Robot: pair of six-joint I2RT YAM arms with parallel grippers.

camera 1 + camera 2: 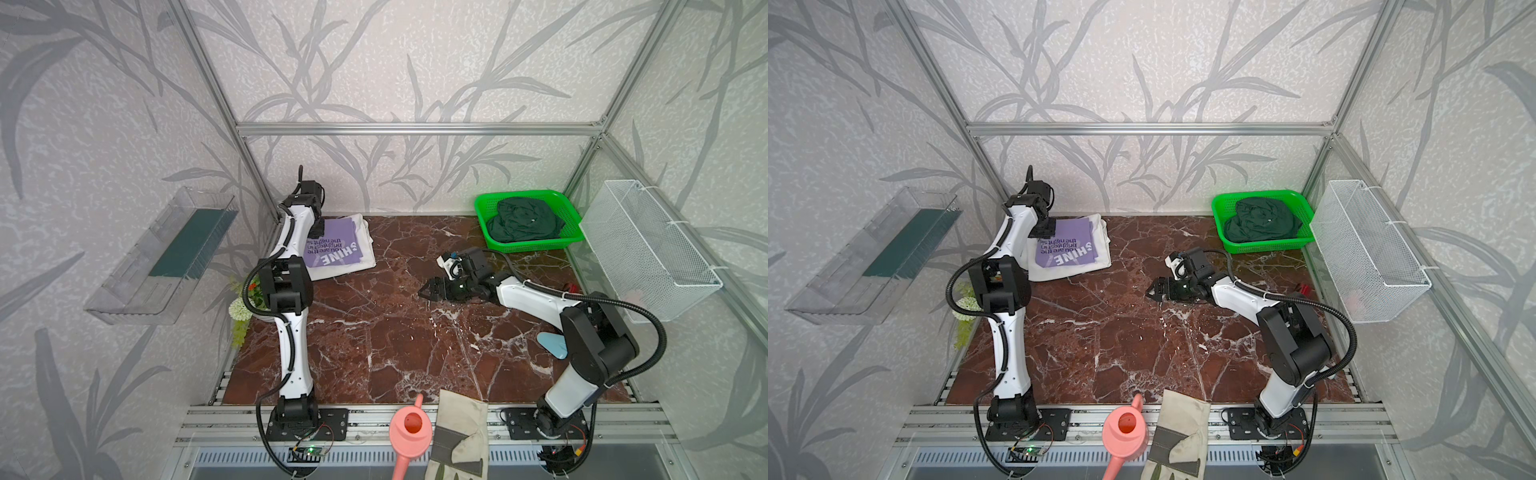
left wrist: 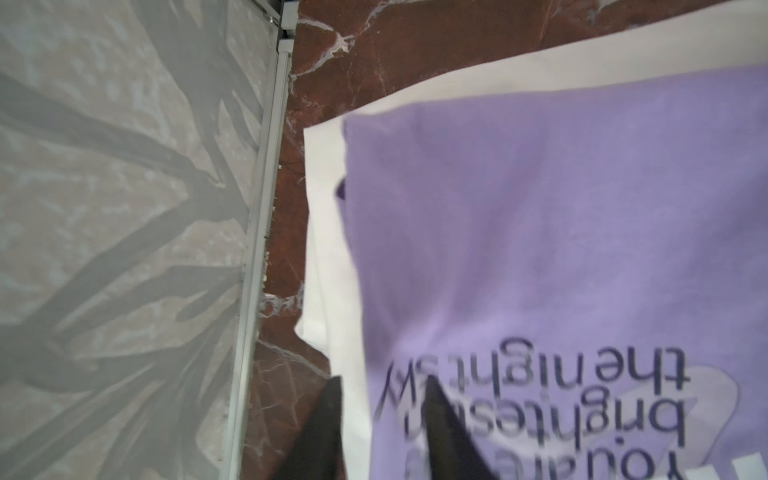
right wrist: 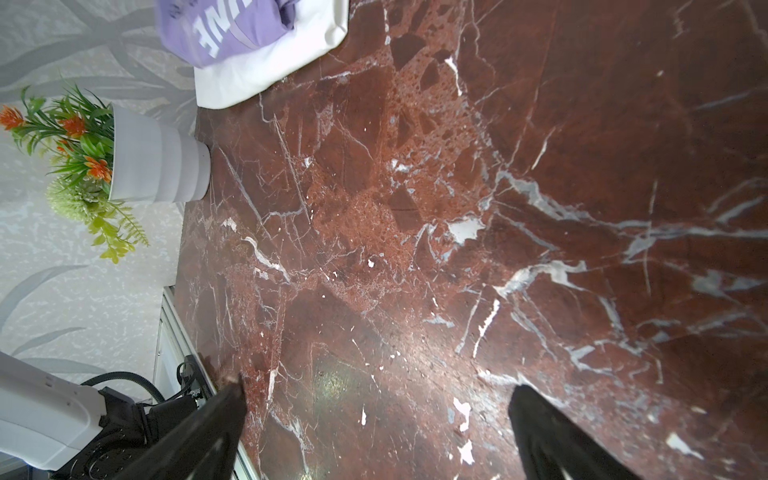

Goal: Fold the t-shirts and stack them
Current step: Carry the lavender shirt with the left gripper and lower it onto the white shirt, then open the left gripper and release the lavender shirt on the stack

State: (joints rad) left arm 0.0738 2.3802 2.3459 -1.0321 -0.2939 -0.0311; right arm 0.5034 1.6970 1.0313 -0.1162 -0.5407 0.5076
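At the far left corner of the surface [image 1: 374, 340]: purple tee [image 1: 332, 245], folded, lies on the white tee [image 1: 340, 272], also folded flat. White cloth shows past the purple on the near and right sides in both top views.

Print on the purple tee reads upside down from the camera head. There is a large white "SHINE", and beyond it, toward the back wall, smaller dark text. The left wrist view gives the small text as "You are / brightest in / the night sky", partly covered and slightly blurred.

Left end effector [image 2: 384, 382]: over the left part of the stack, pointing down. Fingers [image 2: 440, 424] are parted, one over the white margin and the other over the purple print. The purple tee's edge shows in the gap, lying flat. Nothing is clamped; the jaws stand apart with a moderate gap.

Right end effector [image 3: 380, 388]: low over bare marble right of centre, pointing toward the stack and well apart from it. The jaws are wide, with nothing between them.

Green tee [image 1: 523, 222]: bunched and unfolded, in the green basket [image 1: 482, 218] at the far right corner.

Near edge: pink watering can [image 1: 409, 428] just beside a glove [image 1: 459, 432]; I cannot tell whether they touch. Potted plant [image 3: 158, 162] at the left edge, partly hidden by the left arm in both top views.
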